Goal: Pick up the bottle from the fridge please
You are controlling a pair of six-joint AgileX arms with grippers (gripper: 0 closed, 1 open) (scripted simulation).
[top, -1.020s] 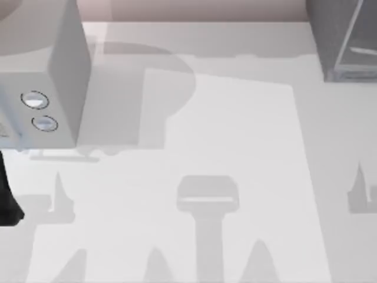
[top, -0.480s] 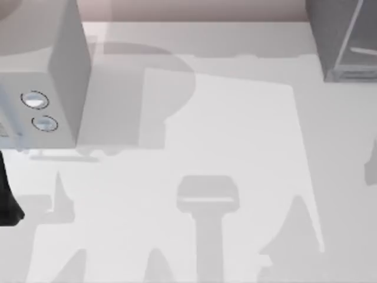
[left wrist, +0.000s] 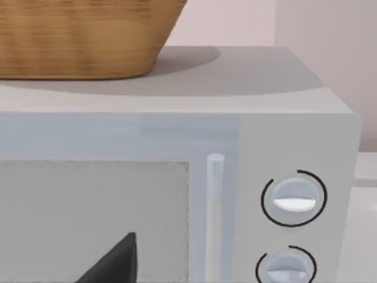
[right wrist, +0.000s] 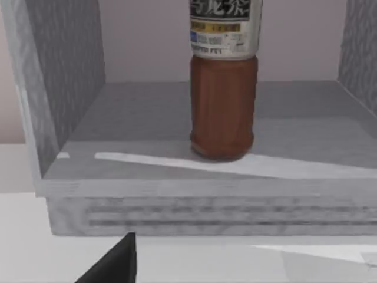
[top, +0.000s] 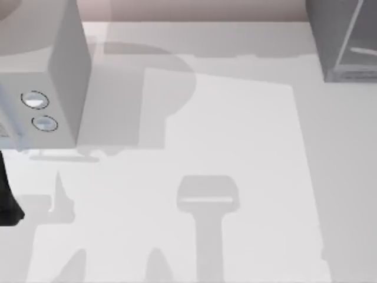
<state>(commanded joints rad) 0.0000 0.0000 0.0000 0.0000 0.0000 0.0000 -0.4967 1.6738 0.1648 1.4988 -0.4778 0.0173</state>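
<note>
The bottle stands upright inside the fridge, on its grey floor near the middle. It has a dark brown body and a white-and-blue label band; its cap is cut off by the picture's edge. The fridge's front is open toward my right wrist camera, and a dark part of my right gripper shows in front of the fridge, apart from the bottle. From above, the fridge sits at the table's far right corner. My left arm is parked at the table's left edge.
A grey box with two round dials stands at the far left, and a woven basket rests on top of it. My left gripper hangs in front of this box's door. Arm shadows lie on the white table.
The right arm's shadow swept over the table's right front part and has left it. The left arm has not moved.
</note>
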